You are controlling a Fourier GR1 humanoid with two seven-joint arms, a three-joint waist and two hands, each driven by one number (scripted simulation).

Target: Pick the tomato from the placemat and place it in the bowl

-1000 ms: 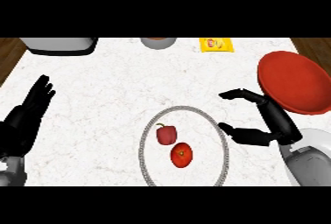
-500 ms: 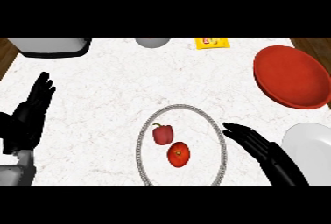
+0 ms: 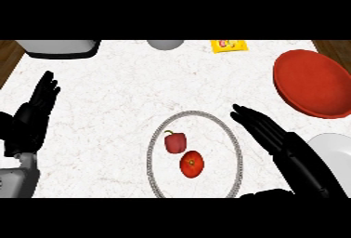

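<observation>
A white marbled bench (image 3: 123, 88) fills the view. Nearest, the right robot hand (image 3: 274, 137) comes in from the lower right, fingers straight and close together, holding nothing, hovering at the right rim of an oval placemat (image 3: 238, 153) with a grey patterned border. Just left of those fingers, on the placemat, lies the tomato (image 3: 192, 164), with a red pepper (image 3: 175, 142) touching it on its far side. The left robot hand (image 3: 35, 116) rests open at the left edge, fingers up. Beyond the right robot hand sits the red bowl (image 3: 312, 83), well apart from the tomato. Farthest, left of the bowl, a yellow packet (image 3: 229, 45) lies at the back edge.
</observation>
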